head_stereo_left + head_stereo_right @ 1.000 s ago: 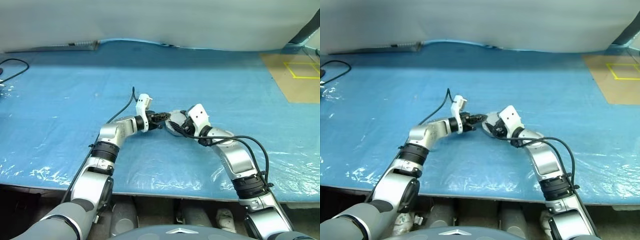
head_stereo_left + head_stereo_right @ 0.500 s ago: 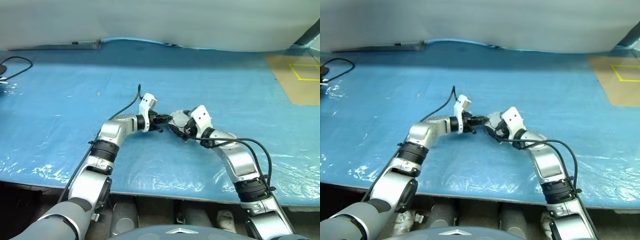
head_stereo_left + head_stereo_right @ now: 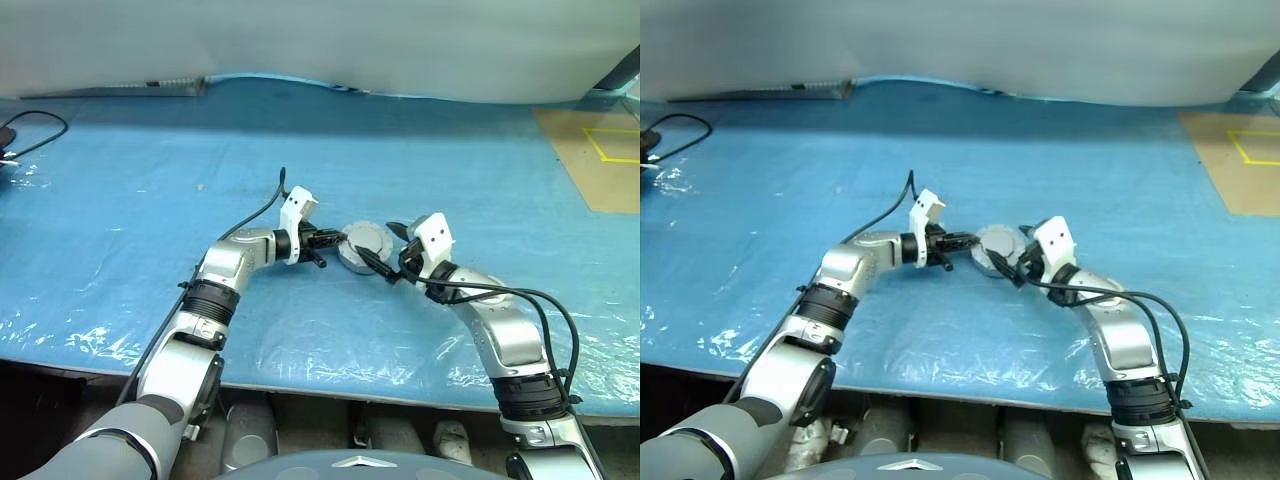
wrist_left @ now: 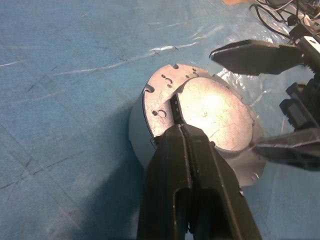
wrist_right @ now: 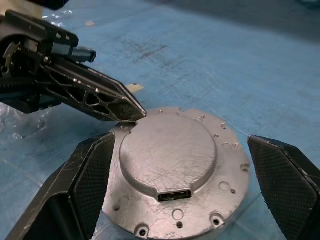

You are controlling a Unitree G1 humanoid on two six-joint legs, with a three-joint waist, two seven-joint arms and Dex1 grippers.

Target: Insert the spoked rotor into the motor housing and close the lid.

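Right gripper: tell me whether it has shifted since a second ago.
Yes. The right gripper has opened and drawn back to the robot's right, its fingers still on either side of the closed motor housing, which the shut left gripper touches at its rim.

Silver-grey arms with black ribbed joint rings and white brackets at the wrists. Black cables looping off both forearms. Left tool (image 3: 330,238) and right tool (image 5: 185,195) ending in black fingers (image 5: 87,187), finely textured on the pads, with open lattice ribbing along the sides.
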